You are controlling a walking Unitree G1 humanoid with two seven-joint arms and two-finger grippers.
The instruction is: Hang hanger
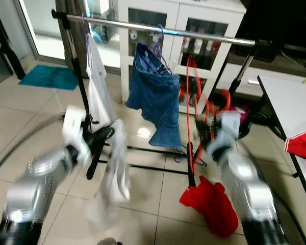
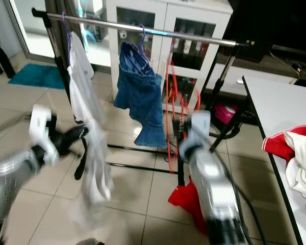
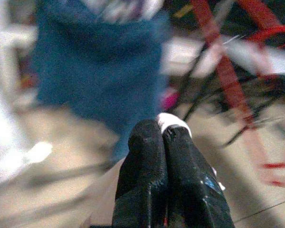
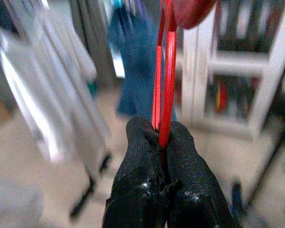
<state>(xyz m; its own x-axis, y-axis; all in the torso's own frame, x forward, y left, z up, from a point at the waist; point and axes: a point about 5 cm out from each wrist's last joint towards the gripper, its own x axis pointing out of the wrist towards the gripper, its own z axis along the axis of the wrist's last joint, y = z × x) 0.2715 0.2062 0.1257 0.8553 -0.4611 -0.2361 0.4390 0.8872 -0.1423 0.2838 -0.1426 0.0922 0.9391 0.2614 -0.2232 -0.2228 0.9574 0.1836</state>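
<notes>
My right gripper (image 4: 162,137) pinches the red hanger (image 4: 164,85) below the rail (image 1: 204,34); I judge its hook must clear the rail right of the denim shorts (image 1: 155,99). My left gripper (image 3: 162,130) is closed on white cloth.

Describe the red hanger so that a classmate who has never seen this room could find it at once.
Start at the metal clothes rail that stands before the white cabinet. A white shirt and a blue denim garment hang from it. Beside the denim, the right gripper holds up the red hanger: thin, bright red, and bare, unlike its clothed neighbours.
</notes>
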